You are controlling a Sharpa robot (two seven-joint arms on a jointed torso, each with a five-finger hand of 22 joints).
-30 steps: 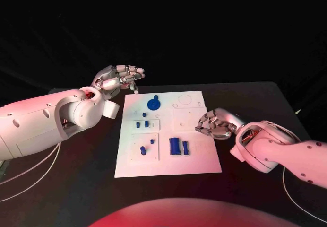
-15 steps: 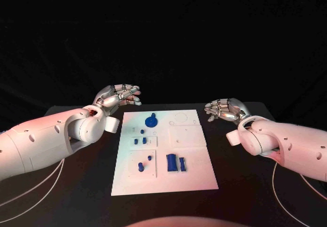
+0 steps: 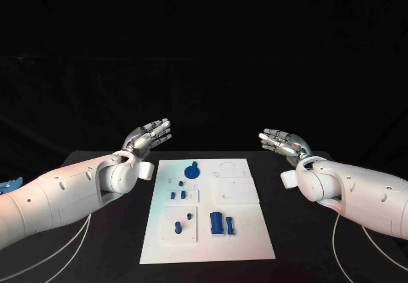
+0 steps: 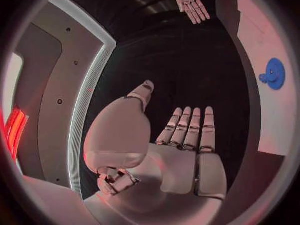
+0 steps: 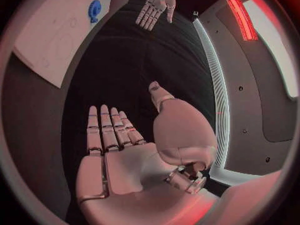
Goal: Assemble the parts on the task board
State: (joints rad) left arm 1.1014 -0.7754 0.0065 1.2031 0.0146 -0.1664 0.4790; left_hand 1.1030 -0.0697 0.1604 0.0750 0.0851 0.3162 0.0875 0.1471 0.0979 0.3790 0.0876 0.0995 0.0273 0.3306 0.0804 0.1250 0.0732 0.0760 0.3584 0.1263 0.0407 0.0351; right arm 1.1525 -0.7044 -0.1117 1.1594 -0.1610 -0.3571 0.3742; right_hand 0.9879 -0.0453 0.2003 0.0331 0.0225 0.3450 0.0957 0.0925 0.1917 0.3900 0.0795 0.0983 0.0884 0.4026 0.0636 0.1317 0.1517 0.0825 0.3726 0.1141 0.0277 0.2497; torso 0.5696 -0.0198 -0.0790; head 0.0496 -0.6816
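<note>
The white task board (image 3: 246, 236) lies in the middle of the black table. On it I see a round blue part (image 3: 194, 171) near the far edge, small blue parts (image 3: 181, 194) mid-left, a blue peg part (image 3: 178, 226) lower left, and two upright blue blocks (image 3: 221, 223). My left hand (image 3: 150, 138) is raised off the table beyond the board's far left corner, fingers straight and apart, holding nothing. My right hand (image 3: 283, 141) is raised beyond the far right corner, also flat and empty. The round blue part (image 4: 274, 73) and the board (image 5: 50, 40) show in the wrist views.
The black table (image 3: 315, 247) extends on both sides of the board. White cables (image 3: 357, 236) hang beside each arm near the front. Each wrist view shows the other hand, my right hand (image 4: 192, 2) and my left hand (image 5: 156, 7), raised across from it.
Both hands have moved away from the board and spread flat; the right hand left the board's right side. The head camera has tilted, shifting the whole picture.
</note>
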